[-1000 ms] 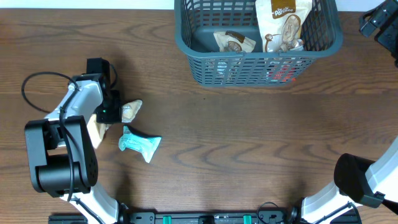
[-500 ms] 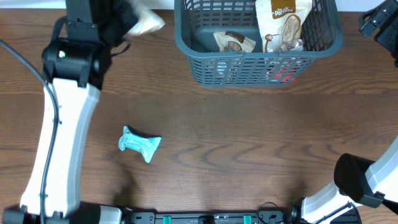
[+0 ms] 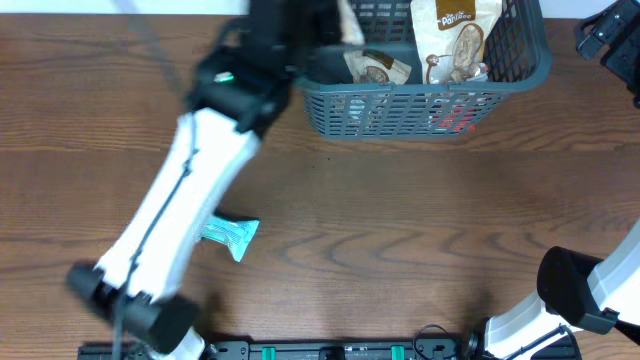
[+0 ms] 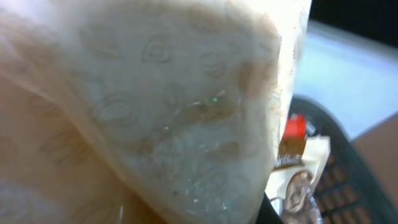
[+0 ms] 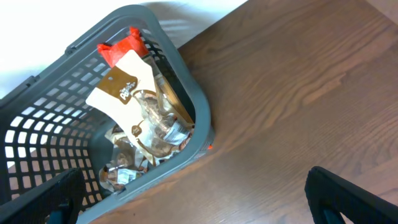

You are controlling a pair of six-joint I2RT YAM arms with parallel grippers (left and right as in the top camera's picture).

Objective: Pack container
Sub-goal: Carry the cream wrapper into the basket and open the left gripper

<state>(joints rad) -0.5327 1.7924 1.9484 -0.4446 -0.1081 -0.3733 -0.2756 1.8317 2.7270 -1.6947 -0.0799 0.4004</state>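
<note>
Container [image 3: 400, 108], dark grey-blue latticed basket, set at far edge of table [image 3: 400, 220]. Inside: tall white-and-brown snack pouch [image 3: 455, 40] leaned at right side; red packet [image 5: 121, 51] seen beside pouch top, at corner; small brown-printed packet [image 3: 378, 68] laid on bottom, left of pouch. Left gripper [image 3: 318, 22] blurred, clamped on cream packet [image 4: 155, 106], held at container's left rim. Right gripper [image 5: 199, 202] held beside container's right end, jaws spread wide, nothing gripped. Teal packet [image 3: 230, 233] left on table, well apart from container.
</note>
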